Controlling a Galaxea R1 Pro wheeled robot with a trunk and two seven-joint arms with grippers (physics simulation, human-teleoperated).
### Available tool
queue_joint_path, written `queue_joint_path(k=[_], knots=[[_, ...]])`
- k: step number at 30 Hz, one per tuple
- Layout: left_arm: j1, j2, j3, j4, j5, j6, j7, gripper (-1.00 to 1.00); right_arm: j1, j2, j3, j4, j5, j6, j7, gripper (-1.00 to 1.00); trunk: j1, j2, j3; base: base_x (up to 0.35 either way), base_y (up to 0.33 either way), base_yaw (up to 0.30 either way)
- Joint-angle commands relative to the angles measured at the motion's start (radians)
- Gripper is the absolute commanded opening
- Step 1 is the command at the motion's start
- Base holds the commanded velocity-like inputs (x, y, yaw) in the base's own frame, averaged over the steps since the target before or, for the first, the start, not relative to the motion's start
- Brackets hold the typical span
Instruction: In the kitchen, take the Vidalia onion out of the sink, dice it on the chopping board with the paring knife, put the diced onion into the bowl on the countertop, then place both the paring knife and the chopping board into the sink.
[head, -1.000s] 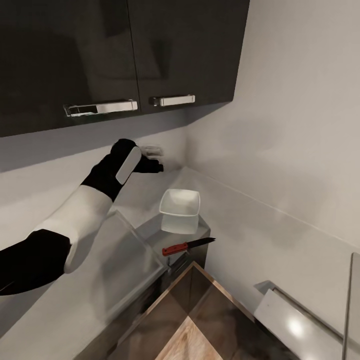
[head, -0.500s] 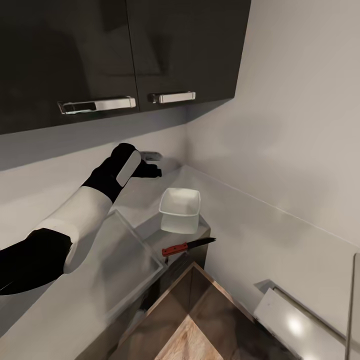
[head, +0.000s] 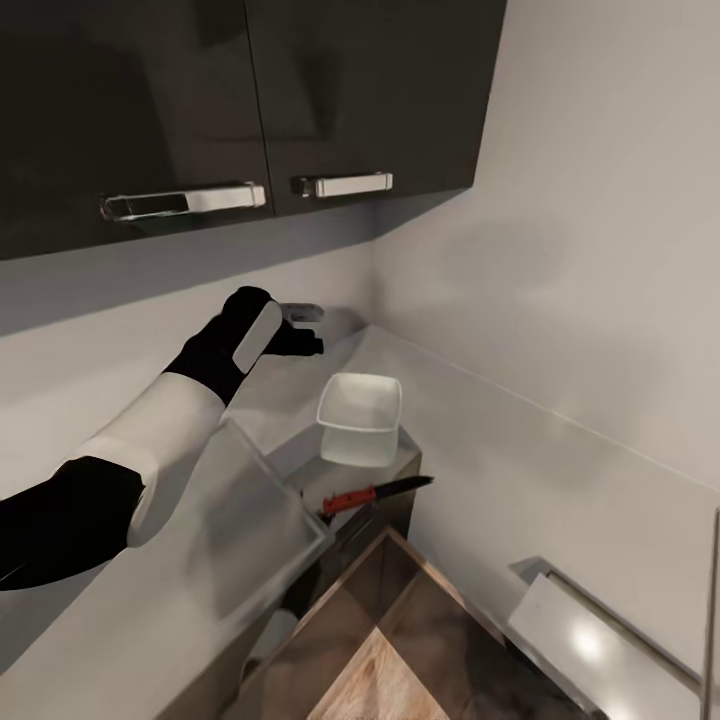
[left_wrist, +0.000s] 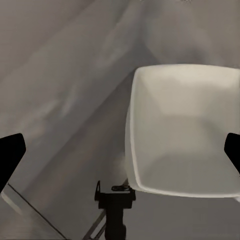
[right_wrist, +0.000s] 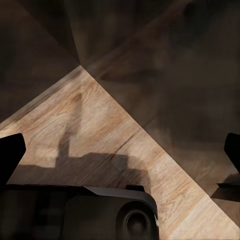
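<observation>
The bowl (head: 359, 419) sits upright and empty on the countertop (head: 200, 540), toward the corner where the two pale walls meet and near the counter's front edge. From my left wrist camera I look straight down into the bowl (left_wrist: 182, 142), its white flared rim lying between the two dark fingertips (left_wrist: 10, 155) at the frame's sides. Those tips stand wide apart with nothing between them, so my left gripper (left_wrist: 120, 152) is fully spread and empty. In the head view the left gripper (head: 305, 335) hangs above the counter near the back wall, just beyond the bowl, on the end of my black-and-white left arm (head: 150, 440).

The paring knife (head: 376, 492) lies flat at the counter's front edge, just in front of the bowl and apart from it; its red handle points toward my arm and its dark blade sticks out past the edge. I cannot tell whether the blade tip rests on anything.

My right gripper (right_wrist: 120, 150) hangs over the wood floor (right_wrist: 100, 135), its fingertips well apart at the frame's sides and holding nothing.

Above the counter are glossy dark wall cabinets (head: 240, 100) with two chrome bar handles (head: 183, 201). Below the counter's edge the wood floor (head: 390, 670) shows, and a pale glossy surface (head: 590, 650) sits at the lower right.
</observation>
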Motion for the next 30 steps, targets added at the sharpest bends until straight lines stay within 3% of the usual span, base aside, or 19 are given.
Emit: queue_joint_path(k=[1, 8, 30], knots=[[-0.001, 0.000, -0.003, 0.000, 0.010, 0.002, 0.010, 1.00, 0.000, 0.000, 0.002, -0.002, 0.010, 0.001, -0.010, 1.00, 0.001, -0.002, -0.003, 0.187, 0.000, 0.000], [-0.001, -0.001, -0.004, 0.016, 0.010, 0.002, 0.009, 1.00, 0.000, 0.000, 0.002, -0.002, 0.010, 0.001, -0.010, 1.00, 0.001, -0.002, -0.014, 0.217, 0.000, 0.000], [-0.001, -0.002, -0.004, 0.021, 0.010, 0.002, 0.009, 1.00, 0.000, 0.000, 0.002, -0.002, 0.010, 0.001, -0.010, 1.00, 0.001, -0.002, -0.047, 0.065, -0.059, 0.000]])
